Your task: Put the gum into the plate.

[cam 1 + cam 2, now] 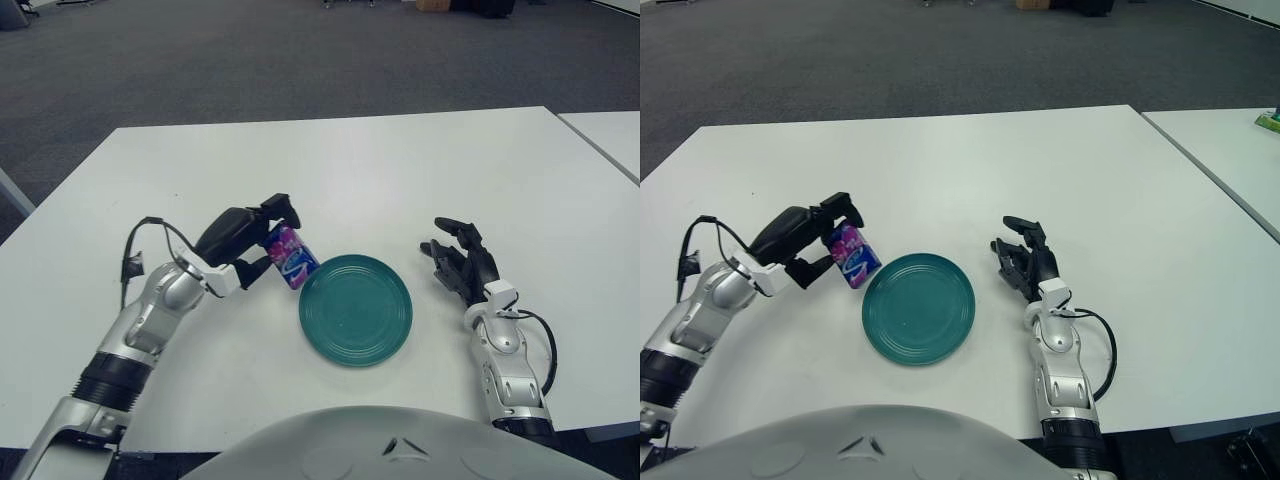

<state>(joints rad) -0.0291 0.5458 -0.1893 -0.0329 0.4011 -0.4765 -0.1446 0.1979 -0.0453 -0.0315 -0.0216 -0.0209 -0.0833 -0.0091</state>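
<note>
One gum point(291, 256) container, one teal plate point(356, 308), one white table point(400, 170). My left hand point(252, 243) fingers closed around gum, just left of plate's left rim, toward plate's far side. Gum tilted, long axis leaning top up-left, bottom toward plate. My right hand point(458, 259) right of plate, fingers spread, holding nothing.

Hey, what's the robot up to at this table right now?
The robot's left hand is gripping a small purple gum container and holding it tilted just beside the left edge of a teal plate on the white table. The gum is not in the plate yet. The right hand shows to the right of the plate, fingers spread and holding nothing.
</note>
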